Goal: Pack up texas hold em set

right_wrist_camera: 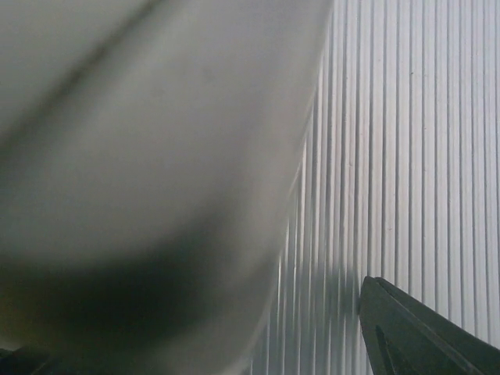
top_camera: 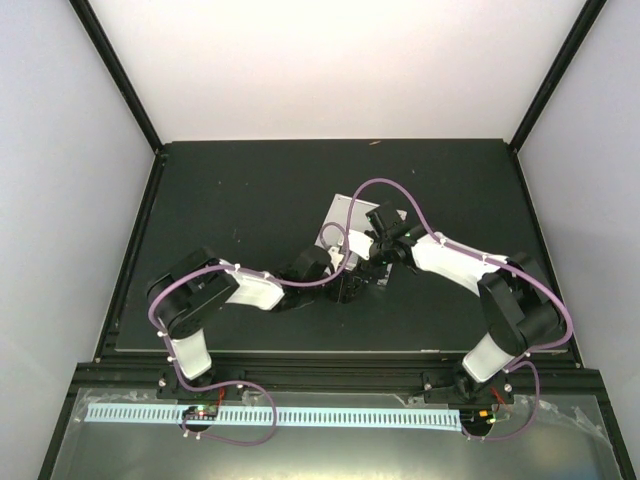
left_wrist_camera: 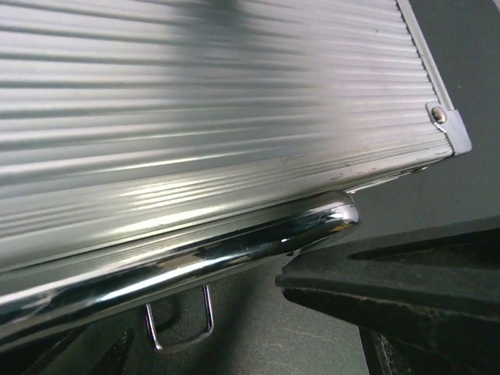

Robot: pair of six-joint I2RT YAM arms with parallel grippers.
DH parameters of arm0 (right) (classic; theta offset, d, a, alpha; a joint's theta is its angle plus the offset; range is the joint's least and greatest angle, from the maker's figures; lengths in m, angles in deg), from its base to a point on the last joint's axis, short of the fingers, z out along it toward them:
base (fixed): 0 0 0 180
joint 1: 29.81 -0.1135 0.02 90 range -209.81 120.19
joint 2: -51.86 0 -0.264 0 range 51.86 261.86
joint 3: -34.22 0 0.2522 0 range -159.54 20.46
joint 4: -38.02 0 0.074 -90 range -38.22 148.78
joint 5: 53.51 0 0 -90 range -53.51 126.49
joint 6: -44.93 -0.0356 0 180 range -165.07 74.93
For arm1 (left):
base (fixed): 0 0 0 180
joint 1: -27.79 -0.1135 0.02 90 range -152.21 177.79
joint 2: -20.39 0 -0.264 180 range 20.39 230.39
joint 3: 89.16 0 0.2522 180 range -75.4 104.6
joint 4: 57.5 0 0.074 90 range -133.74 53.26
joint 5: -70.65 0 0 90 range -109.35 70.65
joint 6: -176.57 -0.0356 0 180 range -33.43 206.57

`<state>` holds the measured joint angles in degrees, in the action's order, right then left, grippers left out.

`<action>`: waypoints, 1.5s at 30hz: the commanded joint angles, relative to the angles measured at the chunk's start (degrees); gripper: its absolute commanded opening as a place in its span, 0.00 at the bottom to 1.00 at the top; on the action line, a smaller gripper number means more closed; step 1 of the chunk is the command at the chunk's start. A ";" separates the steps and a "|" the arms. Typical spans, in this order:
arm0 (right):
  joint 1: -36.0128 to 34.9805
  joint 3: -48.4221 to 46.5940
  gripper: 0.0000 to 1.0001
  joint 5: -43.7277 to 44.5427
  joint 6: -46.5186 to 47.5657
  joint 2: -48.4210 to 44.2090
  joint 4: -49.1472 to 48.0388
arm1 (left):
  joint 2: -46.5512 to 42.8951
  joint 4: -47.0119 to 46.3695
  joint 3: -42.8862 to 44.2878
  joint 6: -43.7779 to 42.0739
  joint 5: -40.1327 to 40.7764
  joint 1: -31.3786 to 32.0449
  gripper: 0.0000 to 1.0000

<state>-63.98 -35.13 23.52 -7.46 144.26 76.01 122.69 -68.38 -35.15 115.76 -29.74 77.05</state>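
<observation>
The silver ribbed briefcase lies shut on the black mat at mid table. In the left wrist view its ribbed lid, chrome handle and a wire latch loop fill the frame. My left gripper is at the case's near edge, its jaws apart, with one fingertip touching the end of the handle. My right gripper hovers low over the lid. Only one of its fingers shows. Chips, dice and cards are out of view.
A blurred pale shape very close to the right wrist camera hides the left half of that view. Purple cables loop over the case. Black frame posts stand at the mat's back corners.
</observation>
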 commanded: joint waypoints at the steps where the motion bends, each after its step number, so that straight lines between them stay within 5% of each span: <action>1: -0.46 1.24 0.74 -2.68 -0.92 2.36 9.69 | -3.61 -6.21 0.52 2.45 -2.11 -1.25 0.75; 45: 2.62 -2.47 0.71 -7.21 -4.47 6.81 12.16 | -4.12 -13.43 0.30 13.25 -12.39 -7.65 0.67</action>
<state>-61.21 -39.66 17.57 -10.57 147.32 80.08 120.42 -71.97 -36.55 127.73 -41.96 70.77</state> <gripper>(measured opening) 0.712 0.679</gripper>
